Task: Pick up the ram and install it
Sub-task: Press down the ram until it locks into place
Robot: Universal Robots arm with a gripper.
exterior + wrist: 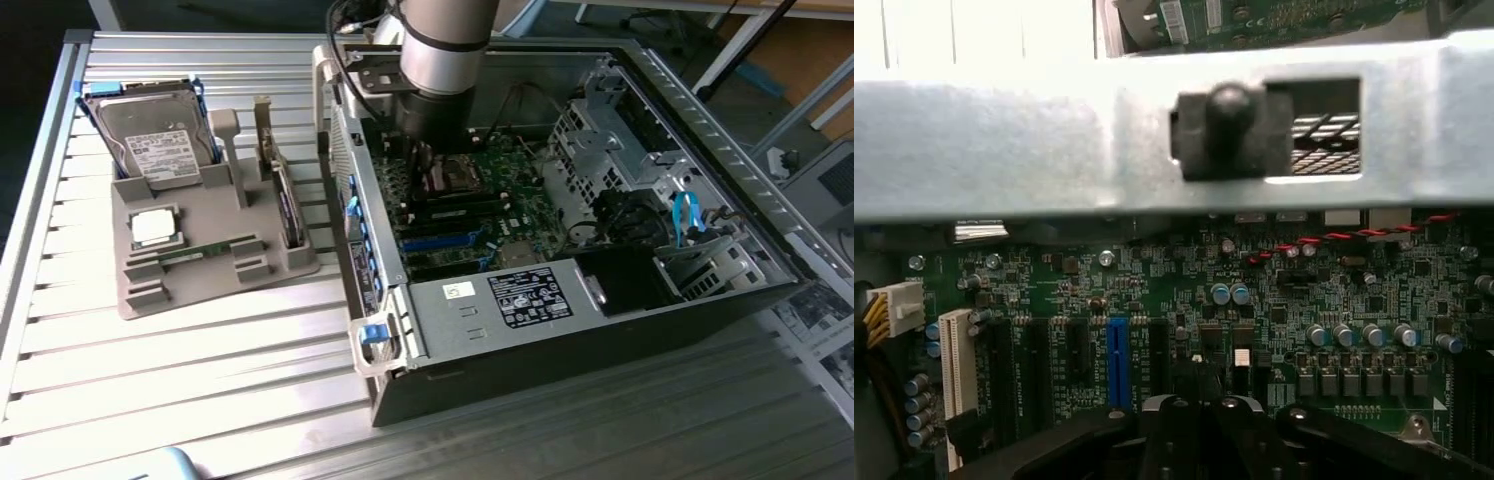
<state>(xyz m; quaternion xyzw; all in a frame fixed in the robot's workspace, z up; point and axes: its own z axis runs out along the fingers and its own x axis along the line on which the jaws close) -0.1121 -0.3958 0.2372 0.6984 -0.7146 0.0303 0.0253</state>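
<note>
The ram is a thin green stick lying flat in a front slot of the grey holder, on the exterior view's left, outside the computer. My gripper is far from it, reaching down inside the open computer case over the motherboard, near the CPU socket and the black and blue slots. In the wrist view the dark fingers of the gripper are shut together just above the board, and I see nothing green between them.
The holder also carries a hard drive, a square silver CPU chip and an upright expansion card. A metal crossbar of the case runs ahead of the wrist camera. A power supply and drive cages crowd the case.
</note>
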